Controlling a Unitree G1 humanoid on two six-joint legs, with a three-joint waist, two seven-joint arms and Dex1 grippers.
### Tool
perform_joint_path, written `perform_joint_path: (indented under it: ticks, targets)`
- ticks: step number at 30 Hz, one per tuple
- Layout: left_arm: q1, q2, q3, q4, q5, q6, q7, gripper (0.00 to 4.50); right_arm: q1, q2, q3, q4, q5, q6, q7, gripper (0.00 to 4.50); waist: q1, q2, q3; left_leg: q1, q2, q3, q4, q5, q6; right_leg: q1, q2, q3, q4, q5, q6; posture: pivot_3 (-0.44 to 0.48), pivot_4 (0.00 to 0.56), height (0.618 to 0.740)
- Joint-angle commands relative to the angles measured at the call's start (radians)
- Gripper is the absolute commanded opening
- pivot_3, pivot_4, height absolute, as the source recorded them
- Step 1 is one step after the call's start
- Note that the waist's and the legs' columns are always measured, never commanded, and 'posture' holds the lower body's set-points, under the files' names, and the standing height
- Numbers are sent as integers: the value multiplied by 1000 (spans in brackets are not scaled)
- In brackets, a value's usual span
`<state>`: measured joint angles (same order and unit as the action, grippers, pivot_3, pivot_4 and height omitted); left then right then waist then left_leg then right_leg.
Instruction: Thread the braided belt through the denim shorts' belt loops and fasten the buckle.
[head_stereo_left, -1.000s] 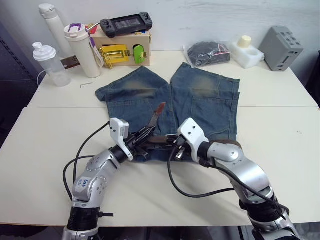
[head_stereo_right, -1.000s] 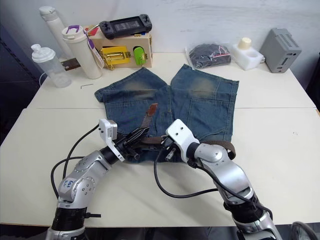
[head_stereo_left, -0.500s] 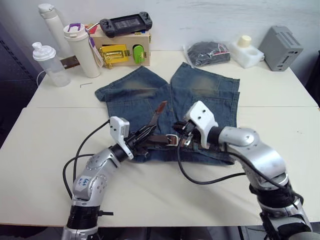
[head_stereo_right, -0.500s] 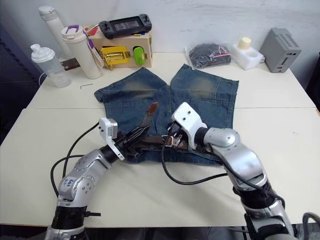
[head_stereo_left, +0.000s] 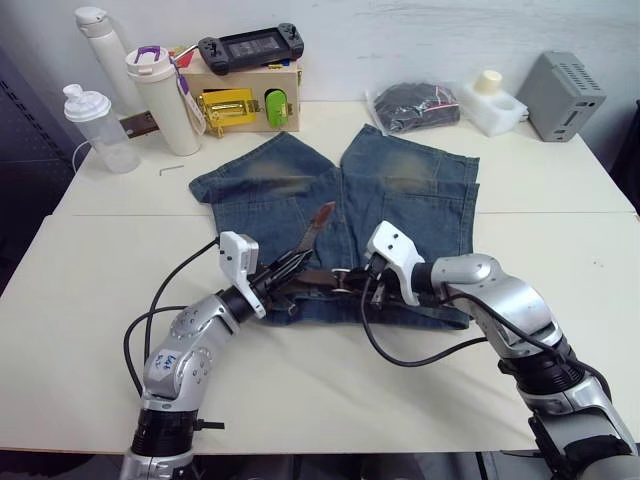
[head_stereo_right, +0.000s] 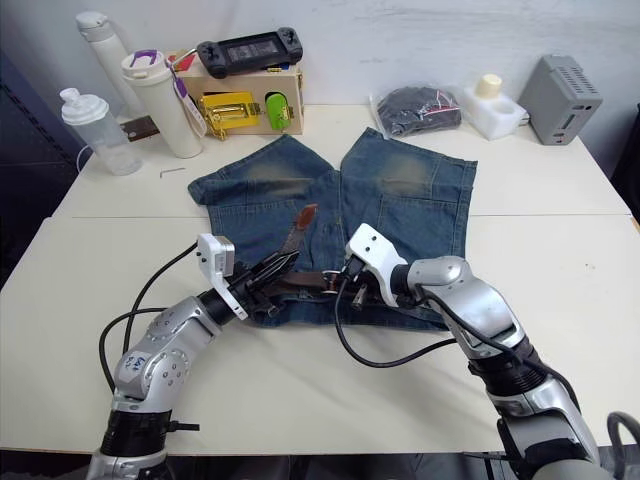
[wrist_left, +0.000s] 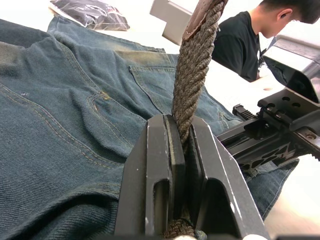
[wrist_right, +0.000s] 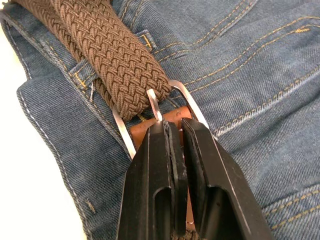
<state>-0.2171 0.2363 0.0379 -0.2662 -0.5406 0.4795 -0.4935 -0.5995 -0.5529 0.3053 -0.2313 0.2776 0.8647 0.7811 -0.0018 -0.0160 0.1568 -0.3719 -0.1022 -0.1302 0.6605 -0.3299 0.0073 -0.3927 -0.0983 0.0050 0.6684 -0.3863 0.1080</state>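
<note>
The denim shorts (head_stereo_left: 400, 190) lie flat mid-table, waistband toward me. The braided belt (head_stereo_left: 312, 277) runs along that waistband, passing under a belt loop (wrist_right: 82, 75). My left gripper (head_stereo_left: 290, 267) is shut on the braided strap (wrist_left: 192, 75) a little short of its end, and the smooth leather tip (head_stereo_left: 321, 214) sticks up over the left leg. The strap passes through the silver buckle (wrist_right: 187, 100), with its prong (wrist_right: 154, 105) lying on the weave. My right gripper (wrist_right: 179, 132) is shut on the buckle's prong, low against the denim.
At the back left stand two bottles (head_stereo_left: 165, 95), a clear shaker (head_stereo_left: 100, 125) and a wooden box (head_stereo_left: 245, 100) with a game console on top. A bagged dark bundle (head_stereo_left: 415, 105), white foam block (head_stereo_left: 495, 105) and grey box (head_stereo_left: 560, 95) sit back right. A person (wrist_left: 245, 45) sits beyond the table.
My right gripper rose over the waistband, then came back down onto the buckle, with the right elbow swinging outward. The left gripper stayed put, still holding the strap.
</note>
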Motion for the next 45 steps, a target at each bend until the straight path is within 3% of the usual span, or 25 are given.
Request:
perform_joint_path:
  ticks: [1,18,26,36,45]
  targets:
    - [13,1,3,-49,-7,-11,1,0,-20,-5,19,10,-15,-32,25,407,0,0,0,0,0,0,0,0,0,0,0,0,0,0,0,0,150,733]
    - [9,-1,-11,-36,6,-33,-4,0,-200,-33,227,198,-154,-69,221,407,-1,0,0,0,1,2,0,0,0,0,1,0,-3,0,0,0,150,733]
    - [-25,15,-4,-22,8,-42,-18,0,-200,-23,327,200,-228,-48,259,407,-1,0,-1,0,1,1,0,0,0,1,1,-1,-3,0,0,0,150,733]
    - [-250,151,10,159,31,-89,-199,0,-212,54,437,269,-350,-21,254,407,-15,-4,-13,3,5,1,0,-2,-3,2,3,-4,-3,0,0,0,150,733]
    - [-485,163,-38,421,92,-192,-381,0,-196,143,489,340,-407,-13,271,407,-48,-7,-21,14,10,0,-1,-8,-7,2,4,-14,6,0,-1,0,150,733]
